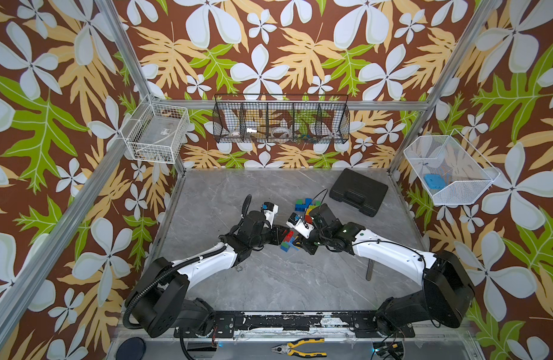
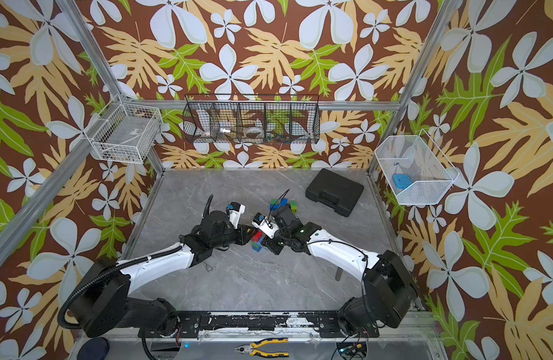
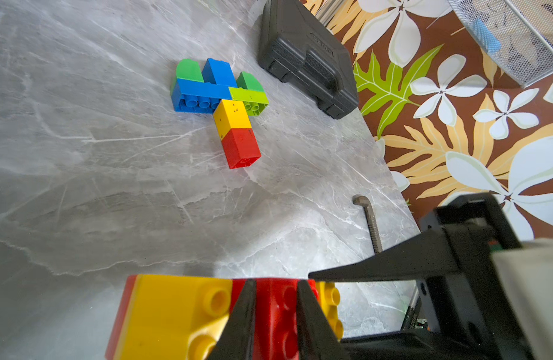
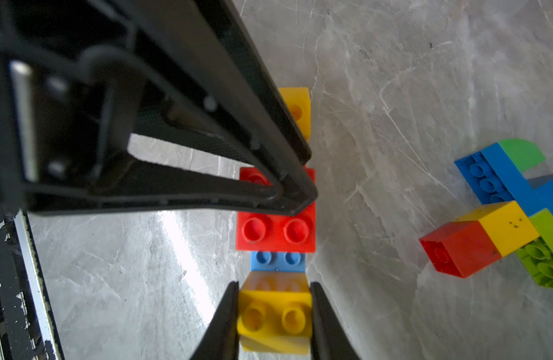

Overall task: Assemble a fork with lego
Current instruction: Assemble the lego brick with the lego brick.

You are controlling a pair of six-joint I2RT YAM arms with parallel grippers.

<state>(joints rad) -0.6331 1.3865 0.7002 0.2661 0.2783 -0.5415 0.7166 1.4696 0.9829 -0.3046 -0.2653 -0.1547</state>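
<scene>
Lego row (image 1: 288,240) of coloured bricks sits well on the near side of the black case (image 3: 303,59); its long axis runs straight out from the right gripper (image 4: 274,283), whose fingers (image 4: 223,324) press both sides of the end yellow brick (image 4: 273,314). The left gripper (image 3: 275,282), nearly closed, pinches the red brick (image 4: 275,232). Nearer the case lies a T-shaped lego piece (image 3: 219,93), red stem pointing to the row.

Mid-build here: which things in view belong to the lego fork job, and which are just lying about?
For the job: nearer row of red, yellow and blue studded plastic bricks; farther joined cluster of blue, green, yellow and red bricks.
Lying about: black plastic carry case; grey metal bolt; yellow-handled pliers; flat light-blue block in a white mesh wall basket.
</scene>
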